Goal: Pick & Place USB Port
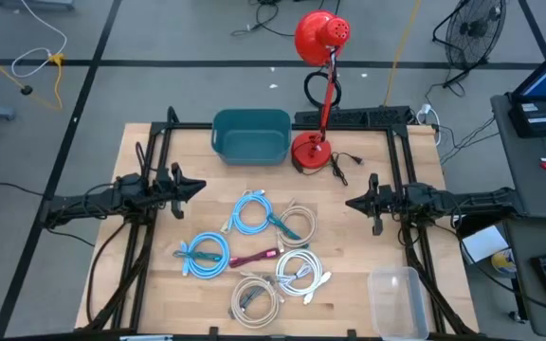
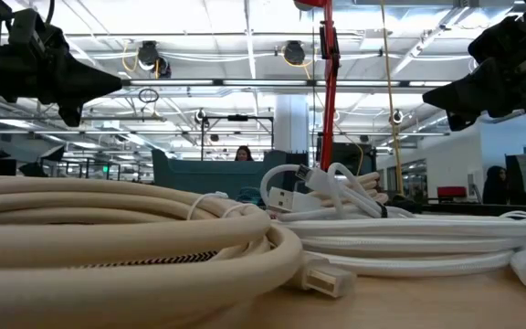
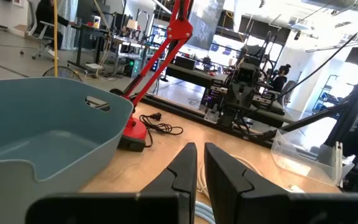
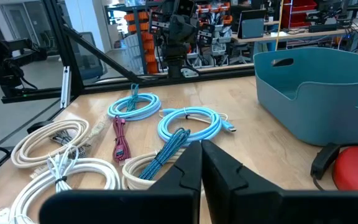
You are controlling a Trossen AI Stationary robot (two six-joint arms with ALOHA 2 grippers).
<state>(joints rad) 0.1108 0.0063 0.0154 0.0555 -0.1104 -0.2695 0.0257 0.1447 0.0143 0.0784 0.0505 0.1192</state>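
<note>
Waiting at the start: left end effector and right end effector are hovering closed and empty beside the USB cables on the worktop. Next, an arm is needing to open over one coil. Right wrist view is showing the teal bin nearby.

Pale wooden table — matt, teal plastic bin smooth, red lamp glossy, clear plastic tub.
</note>
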